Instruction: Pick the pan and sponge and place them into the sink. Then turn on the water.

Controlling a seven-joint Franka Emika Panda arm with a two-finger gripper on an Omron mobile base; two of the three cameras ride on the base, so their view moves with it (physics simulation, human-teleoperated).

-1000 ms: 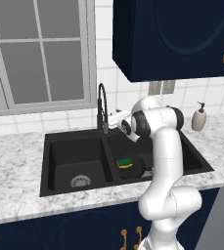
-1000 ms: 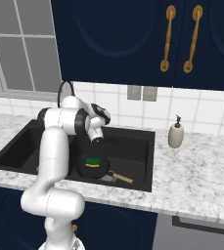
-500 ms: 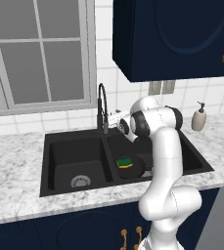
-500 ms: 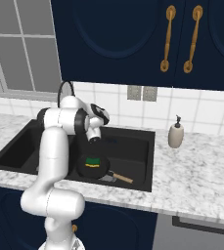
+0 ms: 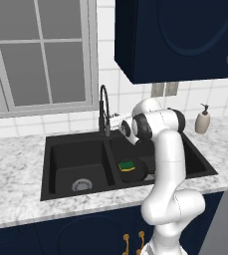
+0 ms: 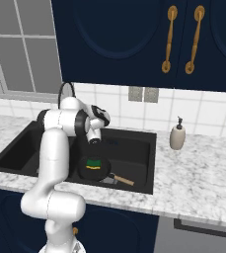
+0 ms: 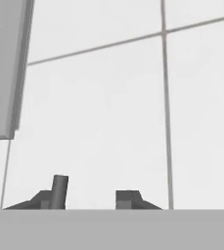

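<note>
The black pan lies in the right basin of the black sink, its wooden handle pointing to the front right. The yellow and green sponge rests on the pan. My gripper hangs above the sink's back edge, just right of the black gooseneck faucet, and points at the tiled wall. In the hand view the gripper shows a narrow gap with nothing between its fingertips. A short grey rod stands at the left tip. The water is out of view.
A beige soap dispenser stands on the marble counter right of the sink. A window sits behind the left basin, and dark blue cabinets hang overhead. The left basin has a silver drain.
The fingers have drawn much closer together. The arm has stayed in place by the faucet, and the pan and sponge have not moved.
</note>
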